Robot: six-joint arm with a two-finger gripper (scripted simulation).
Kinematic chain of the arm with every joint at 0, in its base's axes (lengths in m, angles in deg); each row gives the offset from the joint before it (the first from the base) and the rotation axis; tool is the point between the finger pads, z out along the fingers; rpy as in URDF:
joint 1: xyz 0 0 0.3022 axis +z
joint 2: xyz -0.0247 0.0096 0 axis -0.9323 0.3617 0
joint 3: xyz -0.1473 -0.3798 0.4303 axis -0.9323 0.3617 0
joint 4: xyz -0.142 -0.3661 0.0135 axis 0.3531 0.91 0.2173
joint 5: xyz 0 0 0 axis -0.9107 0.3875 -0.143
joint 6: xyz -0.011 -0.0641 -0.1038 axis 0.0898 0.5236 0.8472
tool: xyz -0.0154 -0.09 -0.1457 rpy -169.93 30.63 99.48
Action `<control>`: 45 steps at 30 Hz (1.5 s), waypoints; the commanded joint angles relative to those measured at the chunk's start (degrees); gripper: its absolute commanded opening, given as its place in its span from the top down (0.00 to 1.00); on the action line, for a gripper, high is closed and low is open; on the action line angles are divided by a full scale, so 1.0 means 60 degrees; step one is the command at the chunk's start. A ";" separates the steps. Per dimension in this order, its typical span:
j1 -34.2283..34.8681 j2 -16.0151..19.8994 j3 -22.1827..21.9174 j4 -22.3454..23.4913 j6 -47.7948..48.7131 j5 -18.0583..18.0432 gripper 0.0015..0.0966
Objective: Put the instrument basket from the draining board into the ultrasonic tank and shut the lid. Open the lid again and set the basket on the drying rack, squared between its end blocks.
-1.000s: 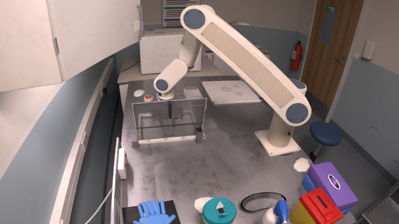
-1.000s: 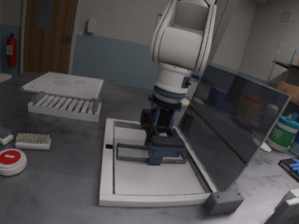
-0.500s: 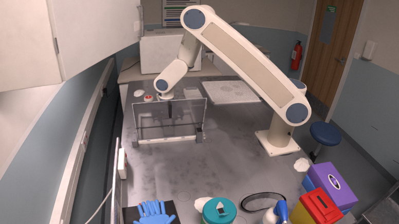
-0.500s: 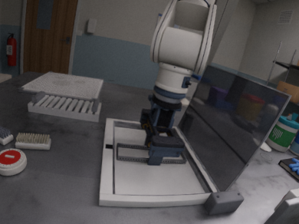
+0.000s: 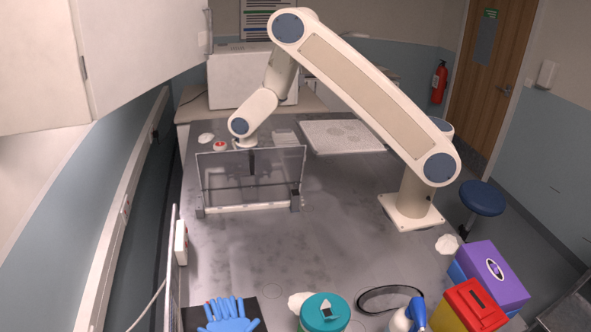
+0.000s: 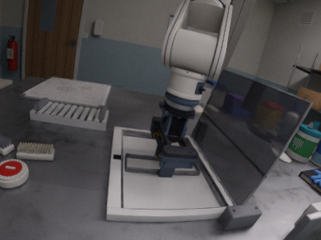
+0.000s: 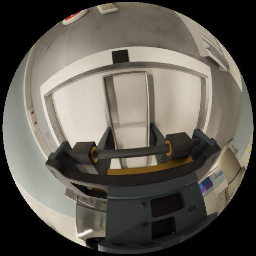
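My gripper [image 6: 175, 154] reaches down into the white ultrasonic tank [image 6: 162, 176], whose dark glass lid [image 6: 251, 144] stands raised along its near side. The narrow instrument basket [image 6: 158, 163] lies inside the tank, and it shows between my fingers in the wrist camera. The slatted drying rack [image 6: 70, 113] sits on the table to the left, with the perforated draining board [image 6: 68, 91] behind it. From the side camera the gripper shows only dimly through the lid [image 5: 251, 173]. My gripper's fingers stand apart, astride the basket.
From the side camera, the arm's base [image 5: 413, 206] stands right of the tank and a white appliance [image 5: 239, 76] behind it. A red button [image 6: 12, 172] and two brushes [image 6: 35, 151] lie left of the tank. Wipes tub [image 5: 324, 314], gloves [image 5: 227, 316] and coloured boxes [image 5: 481, 289] crowd the near table edge.
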 commanded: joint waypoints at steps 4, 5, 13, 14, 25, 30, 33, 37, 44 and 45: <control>0.0000 0.0000 0.0000 0.0000 0.0000 0.0000 0.29; 0.0000 0.0000 0.0000 0.0000 0.0000 0.0000 0.27; 0.0000 0.0000 0.0000 0.0000 0.0000 0.0000 0.14; 0.0000 0.0000 0.0000 0.0000 0.0000 0.0000 0.14; 0.0000 -0.0003 -0.0001 0.0000 0.0000 0.0001 0.14; 0.0000 -0.0028 -0.0002 0.0000 0.0000 0.0023 0.14; 0.0000 -0.0061 -0.0003 0.0000 0.0000 0.0054 0.14; 0.0000 -0.0127 -0.0004 0.0000 0.0000 0.0119 0.14; 0.0000 -0.0283 -0.0008 0.0000 0.0000 0.0278 0.14; 0.0000 -0.0307 -0.0009 0.0000 0.0000 0.0303 0.14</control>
